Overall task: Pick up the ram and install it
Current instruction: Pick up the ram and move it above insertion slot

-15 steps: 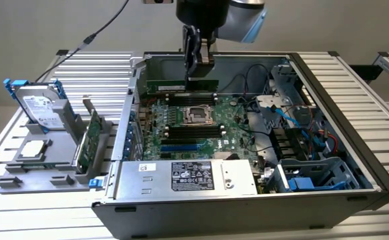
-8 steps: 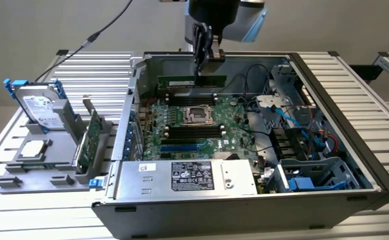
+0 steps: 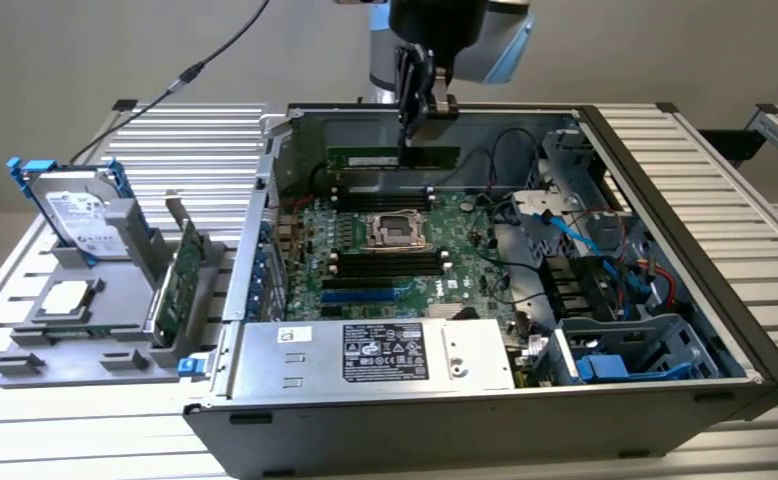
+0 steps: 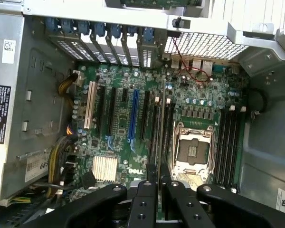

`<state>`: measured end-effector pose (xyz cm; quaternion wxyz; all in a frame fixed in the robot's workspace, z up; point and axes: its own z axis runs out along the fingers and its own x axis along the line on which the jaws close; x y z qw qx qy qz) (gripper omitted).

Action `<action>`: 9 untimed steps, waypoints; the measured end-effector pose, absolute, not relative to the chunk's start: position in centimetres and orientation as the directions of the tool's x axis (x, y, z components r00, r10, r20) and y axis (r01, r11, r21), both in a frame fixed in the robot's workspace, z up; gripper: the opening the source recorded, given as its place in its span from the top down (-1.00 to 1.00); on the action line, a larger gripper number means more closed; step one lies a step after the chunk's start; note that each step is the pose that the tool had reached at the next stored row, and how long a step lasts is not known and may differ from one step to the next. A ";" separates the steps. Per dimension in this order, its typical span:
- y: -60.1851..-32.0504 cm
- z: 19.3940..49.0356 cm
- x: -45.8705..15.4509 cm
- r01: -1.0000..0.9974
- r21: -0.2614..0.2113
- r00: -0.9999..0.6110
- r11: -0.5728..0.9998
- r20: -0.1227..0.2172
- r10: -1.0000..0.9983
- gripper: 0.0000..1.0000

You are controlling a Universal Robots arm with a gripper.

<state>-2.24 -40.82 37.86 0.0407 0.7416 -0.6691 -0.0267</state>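
Observation:
The ram (image 3: pixel 362 157), a long thin green stick, hangs level over the open computer case, well above the black memory slots (image 3: pixel 378 187) in front of the processor socket. My gripper (image 3: pixel 413 140) comes down from above and is shut on the stick near its middle. In the wrist view the black fingers (image 4: pixel 142 199) pinch the ram (image 4: pixel 160 137), seen edge-on as a thin strip running along the memory slots (image 4: pixel 153 128) beside the socket.
The processor socket (image 3: pixel 400 228) sits mid-board with more slots (image 3: pixel 386 262) behind. A power supply (image 3: pixel 376 355) fills the near case edge. Cables and a drive cage (image 3: pixel 629 350) crowd the exterior view's right. Outside, a hard drive (image 3: pixel 80 215) and expansion card (image 3: pixel 176 285) stand in a grey holder.

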 end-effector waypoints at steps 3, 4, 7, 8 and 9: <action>-40.7 37.8 -2.1 -0.991 0.096 0.093 -0.091 0.015 -0.996 0.73; -40.7 37.8 -2.1 -0.992 0.096 0.089 -0.087 0.015 -0.996 0.73; -40.5 37.7 -2.1 -0.992 0.094 0.082 -0.080 0.015 -0.996 0.73; -40.4 37.7 -2.0 -0.992 0.094 0.081 -0.080 0.015 -0.997 0.73; -40.2 37.7 -2.0 -0.993 0.093 0.080 -0.079 0.015 -0.997 0.73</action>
